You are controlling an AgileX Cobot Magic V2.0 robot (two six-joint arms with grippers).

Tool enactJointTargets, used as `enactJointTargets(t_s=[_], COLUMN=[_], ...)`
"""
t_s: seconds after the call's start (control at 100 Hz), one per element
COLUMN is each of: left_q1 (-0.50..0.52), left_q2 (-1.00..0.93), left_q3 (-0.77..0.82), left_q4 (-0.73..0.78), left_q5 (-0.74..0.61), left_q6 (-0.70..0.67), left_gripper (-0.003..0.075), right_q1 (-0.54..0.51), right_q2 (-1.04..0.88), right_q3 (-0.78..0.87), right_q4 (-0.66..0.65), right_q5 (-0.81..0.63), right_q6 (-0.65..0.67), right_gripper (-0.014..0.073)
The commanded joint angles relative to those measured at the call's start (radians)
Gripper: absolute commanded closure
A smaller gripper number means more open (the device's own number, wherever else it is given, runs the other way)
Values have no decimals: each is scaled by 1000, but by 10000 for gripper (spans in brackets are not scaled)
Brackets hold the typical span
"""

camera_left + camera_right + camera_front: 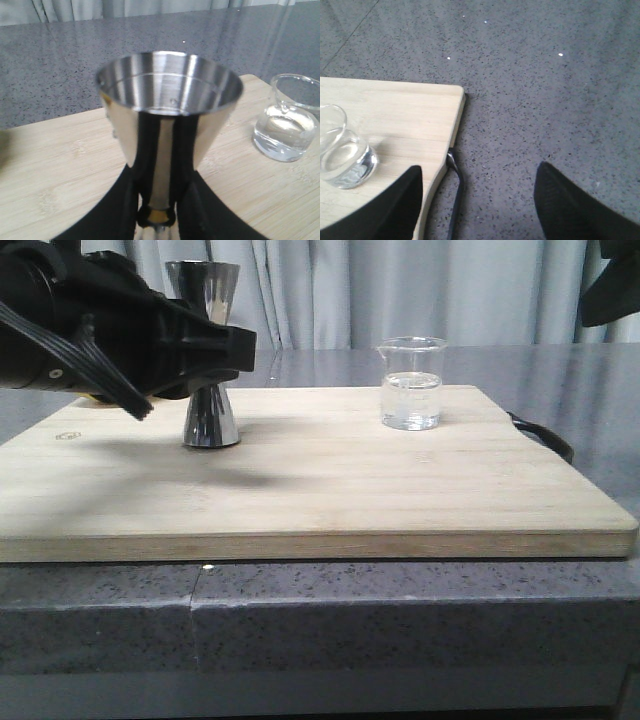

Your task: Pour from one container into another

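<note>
Item: steel double jigger (208, 355), upright on the bamboo cutting board (330, 490), left of centre in the front view. We see the left gripper (215, 355) at its narrow waist, black fingers (187, 150) on both sides of the gold band; the jaws look closed onto the waist, though we cannot confirm firm contact.

Item: glass beaker (411, 383), right of centre in the front view, standing on the board well apart from the jigger, partly filled with clear liquid, pouring lip visible.

Item: right gripper (477, 200), lower part of its wrist view, jaws wide apart and holding nothing, hanging over the grey worktop (545, 90) just beyond the board's corner, the beaker at the lower left of that view.

Risks, as we judge them: the tall jigger tips if the left hold pulls sideways; smooth wet glass slips in a loose pinch; liquid misses the jigger's mouth if the lip faces away; the beaker knocks the jigger's rim on approach.
</note>
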Motion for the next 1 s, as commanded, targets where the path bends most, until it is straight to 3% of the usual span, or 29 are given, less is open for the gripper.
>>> enactJointTargets(t_s=[0.0, 0.17, 0.62, 0.82, 0.99], left_q1=[-14, -47, -61, -61, -61], left_q2=[-45, -106, -267, -267, -267], left_q3=[-31, -47, -49, -49, -49], left_q4=[49, 78, 78, 78, 78], left_q5=[-92, -93, -10, 8, 8], left_q6=[-9, -9, -9, -9, -9], left_gripper=[740, 740, 740, 740, 740], right_q1=[31, 110, 196, 224, 224], right_q2=[-13, 0, 170, 226, 265], right_q3=[-29, -1, -1, -1, -1], right_q4=[-11, -40, -41, -49, -49], right_q5=[-101, -221, -348, -419, -467], right_q6=[-10, -10, -10, -10, -10], right_gripper=[171, 170, 160, 15, -5])
